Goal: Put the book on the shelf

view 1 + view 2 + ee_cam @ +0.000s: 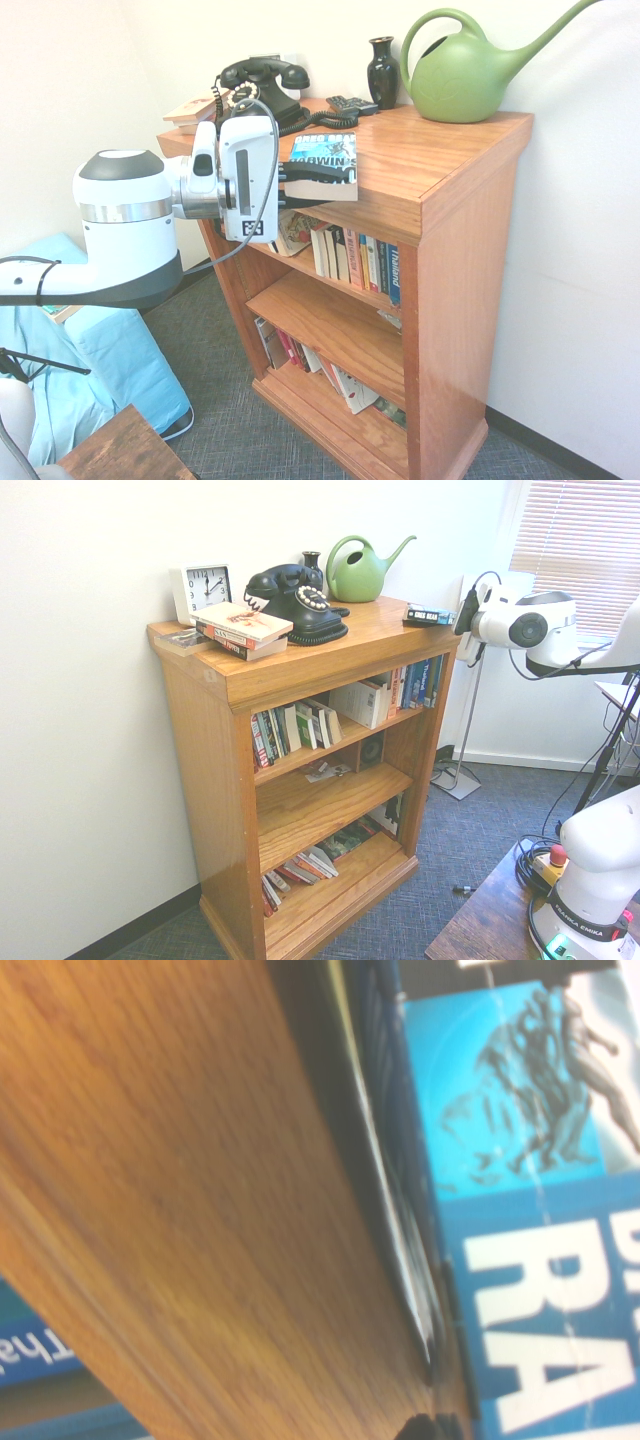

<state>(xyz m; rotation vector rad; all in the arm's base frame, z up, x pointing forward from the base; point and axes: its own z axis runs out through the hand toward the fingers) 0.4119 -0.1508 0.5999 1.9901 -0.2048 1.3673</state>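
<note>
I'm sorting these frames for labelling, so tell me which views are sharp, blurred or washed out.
First exterior view: sharp, evenly lit, the blue-and-black paperback with white title letters readable; the white wall is washed out. Second exterior view: sharp, though the window blinds glare bright. Wrist view: soft from closeness, the orange-brown wooden top smeared, the cover's white letters large but blurred.

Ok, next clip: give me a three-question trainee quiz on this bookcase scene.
1. True or false: the gripper is shut on the book.
2. Where does the book lie? A) on the floor B) on the bookcase top at its front edge C) upright on the shelf
3. Which green item stands at the back of the top?

Key: 1 true. 2 B. 3 the watering can.
</note>
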